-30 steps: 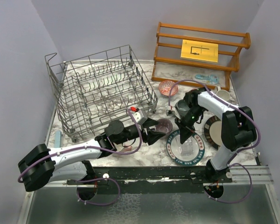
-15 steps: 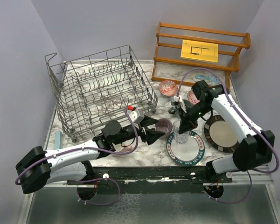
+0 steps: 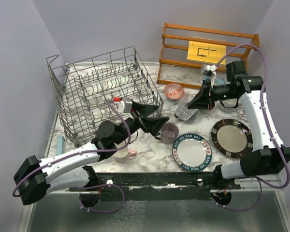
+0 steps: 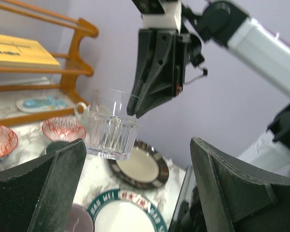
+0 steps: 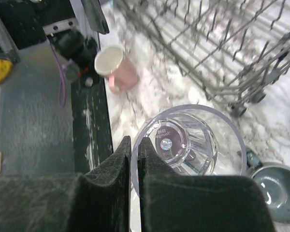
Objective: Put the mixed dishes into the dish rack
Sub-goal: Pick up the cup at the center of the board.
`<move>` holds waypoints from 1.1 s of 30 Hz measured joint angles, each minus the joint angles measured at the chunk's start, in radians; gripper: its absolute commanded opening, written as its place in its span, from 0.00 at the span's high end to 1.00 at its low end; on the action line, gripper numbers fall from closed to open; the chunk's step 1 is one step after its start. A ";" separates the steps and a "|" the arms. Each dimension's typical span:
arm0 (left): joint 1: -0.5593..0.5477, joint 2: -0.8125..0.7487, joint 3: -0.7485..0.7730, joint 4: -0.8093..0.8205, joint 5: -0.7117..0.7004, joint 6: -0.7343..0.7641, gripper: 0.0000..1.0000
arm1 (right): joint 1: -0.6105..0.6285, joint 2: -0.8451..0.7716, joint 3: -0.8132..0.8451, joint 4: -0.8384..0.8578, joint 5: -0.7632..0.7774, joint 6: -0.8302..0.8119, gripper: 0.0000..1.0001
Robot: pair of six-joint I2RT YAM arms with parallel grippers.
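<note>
My right gripper (image 3: 192,102) is shut on the rim of the clear glass (image 5: 193,140), one finger inside and one outside. The glass (image 4: 111,125) hangs in the air above the table, right of the dish rack (image 3: 106,92). My left gripper (image 3: 159,118) is open and empty, raised near the rack's front right corner and facing the glass. Below it stands the mauve mug (image 3: 169,131). The pink mug (image 3: 122,153) lies near the front edge. The blue-rimmed plate (image 3: 191,151) and the dark-rimmed plate (image 3: 231,137) lie flat at the front right. One red bowl (image 3: 174,90) sits behind them.
The wooden slatted shelf (image 3: 208,53) with a yellow card stands at the back right. A grey mug (image 5: 275,188) sits below the held glass. A second red bowl (image 4: 63,129) lies near the shelf. A light-blue flat item (image 3: 60,142) lies left of the rack.
My right gripper lifted the glass off the blue-rimmed plate and carried it up and back. My left gripper opened wider and rose away from the mauve mug.
</note>
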 measured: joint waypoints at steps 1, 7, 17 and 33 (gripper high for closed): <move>0.018 0.005 0.005 0.022 -0.002 -0.026 0.08 | -0.015 0.005 0.008 0.017 -0.024 0.020 0.99; 0.118 0.110 0.056 0.157 -0.020 -0.207 0.09 | -0.124 0.015 -0.024 0.339 -0.216 0.370 0.99; 0.129 0.261 0.143 0.225 -0.182 -0.455 0.09 | -0.172 -0.074 -0.436 1.580 -0.210 1.592 0.99; 0.079 0.429 0.292 0.084 -0.364 -0.761 0.09 | -0.190 -0.074 -0.579 2.178 0.002 2.297 0.99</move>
